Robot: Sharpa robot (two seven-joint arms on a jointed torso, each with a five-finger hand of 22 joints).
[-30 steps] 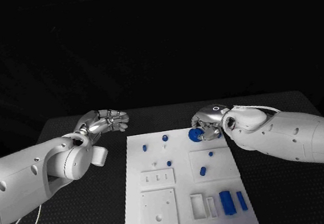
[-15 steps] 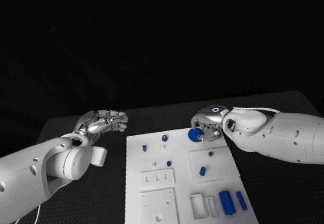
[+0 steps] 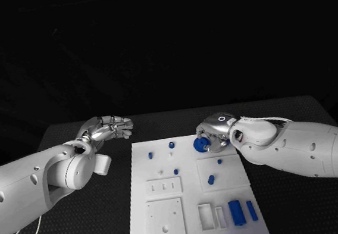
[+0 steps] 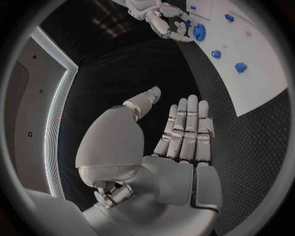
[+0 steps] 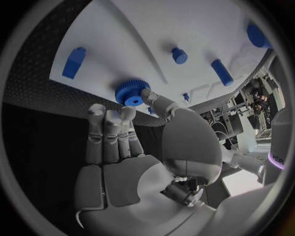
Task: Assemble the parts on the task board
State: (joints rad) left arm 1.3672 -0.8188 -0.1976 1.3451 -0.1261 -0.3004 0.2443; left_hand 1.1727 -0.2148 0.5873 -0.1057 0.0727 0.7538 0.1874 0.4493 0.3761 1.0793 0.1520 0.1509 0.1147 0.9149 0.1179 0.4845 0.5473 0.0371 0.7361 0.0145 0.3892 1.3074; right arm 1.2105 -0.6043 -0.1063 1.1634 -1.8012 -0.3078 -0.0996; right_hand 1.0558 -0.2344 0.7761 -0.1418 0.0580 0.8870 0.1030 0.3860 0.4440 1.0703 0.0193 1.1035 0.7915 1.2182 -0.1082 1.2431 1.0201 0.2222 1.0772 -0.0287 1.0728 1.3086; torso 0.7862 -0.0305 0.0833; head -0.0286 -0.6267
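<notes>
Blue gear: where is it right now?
The blue gear is held at the right hand, over the far right part of the task board in the head view, beyond the small blue peg.

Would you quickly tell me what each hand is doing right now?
Left hand: open, holding nothing.
Right hand: holding the blue gear at the task board edge.

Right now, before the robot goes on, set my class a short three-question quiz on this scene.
1. True or false: the left hand holds a blue part.
2. Which hand's fingers touch the blue gear? A left, B right.
3. Fill in: the gear is at the task board's ____ end, far or near from the robot.

Key: 1 false; 2 B; 3 far.
</notes>
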